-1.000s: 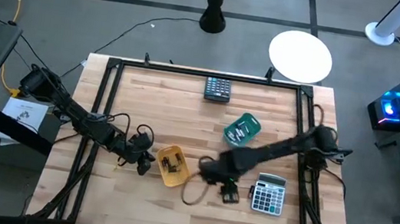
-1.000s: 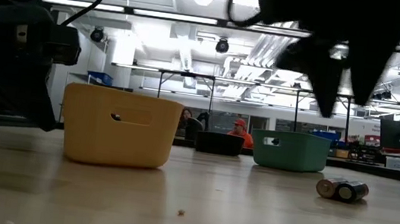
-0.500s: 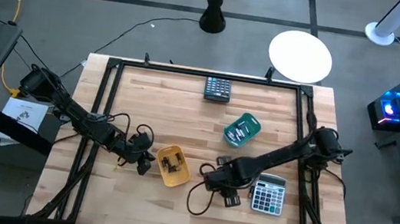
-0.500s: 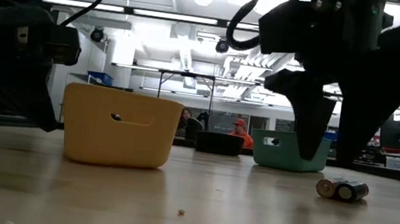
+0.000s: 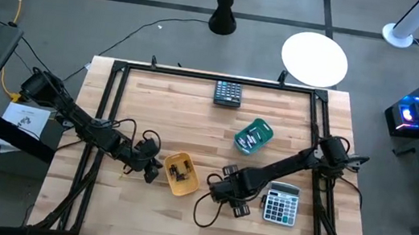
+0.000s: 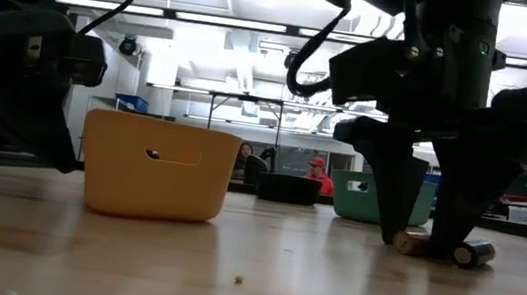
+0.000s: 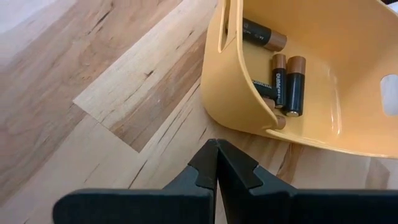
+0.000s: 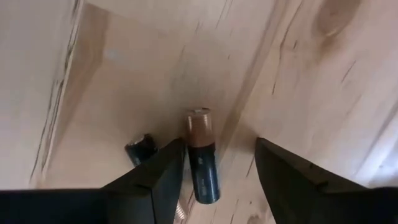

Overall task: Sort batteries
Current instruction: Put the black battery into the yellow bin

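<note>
Two loose batteries lie on their sides on the wood near the table's near edge. In the right wrist view one dark battery with a copper end (image 8: 202,158) sits between my right gripper's (image 8: 224,152) open fingers, the other (image 8: 140,149) just outside one finger. In the low view these fingers stand down at the table around the batteries (image 6: 473,254). The yellow tray (image 7: 311,81) holds several batteries (image 7: 295,84). My left gripper (image 7: 216,163) is shut just left of that tray (image 5: 180,173). The teal tray (image 5: 254,136) also holds batteries. My right gripper comes from above, pointing down, with its fingers on either side of the copper-ended battery, across its length. The battery lies on the table close against one finger (image 8: 168,168). Whether that finger touches it I cannot tell.
A grey calculator (image 5: 281,204) lies just right of my right gripper (image 5: 236,202), and a dark calculator (image 5: 228,93) sits near the far edge. A cable loops in the air by the right gripper. Bare wood stretches across the middle and left of the table.
My right gripper has come down from above the table, shifting slightly toward the near edge, until its open fingers stand at the tabletop around the loose batteries. The batteries have shifted apart.
</note>
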You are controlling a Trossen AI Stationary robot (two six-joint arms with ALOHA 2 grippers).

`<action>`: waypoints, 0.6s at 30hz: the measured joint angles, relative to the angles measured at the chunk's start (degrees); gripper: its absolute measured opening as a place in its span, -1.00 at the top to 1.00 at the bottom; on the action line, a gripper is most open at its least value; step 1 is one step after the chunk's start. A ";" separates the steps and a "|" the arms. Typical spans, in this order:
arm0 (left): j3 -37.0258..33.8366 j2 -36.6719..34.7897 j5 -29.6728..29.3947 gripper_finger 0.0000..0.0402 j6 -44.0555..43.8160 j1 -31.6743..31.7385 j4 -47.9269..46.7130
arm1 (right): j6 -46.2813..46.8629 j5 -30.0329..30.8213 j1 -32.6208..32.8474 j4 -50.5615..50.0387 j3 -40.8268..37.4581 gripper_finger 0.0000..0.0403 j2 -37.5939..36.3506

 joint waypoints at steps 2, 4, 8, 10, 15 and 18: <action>0.00 0.00 -0.26 1.00 0.02 0.00 -0.04 | 0.04 -0.06 -0.28 0.01 0.14 0.08 0.55; 0.00 0.00 -0.44 1.00 0.00 0.00 -0.02 | 0.06 -0.25 -0.40 -0.01 0.28 0.20 1.20; 0.00 0.00 -0.47 1.00 0.00 -0.01 0.01 | 1.32 -0.47 -1.21 0.01 0.39 0.74 1.45; 0.00 -0.01 -0.47 1.00 0.00 -0.02 -0.02 | 1.93 -1.15 -2.19 -0.91 0.97 0.88 0.86; 0.00 -0.01 -0.52 1.00 0.92 -0.01 -0.35 | 2.39 7.44 -6.23 -5.03 5.13 0.87 -1.86; 0.00 0.00 -0.56 1.00 0.96 -0.02 -0.86 | 2.67 7.04 -9.26 -3.09 8.61 0.89 -3.52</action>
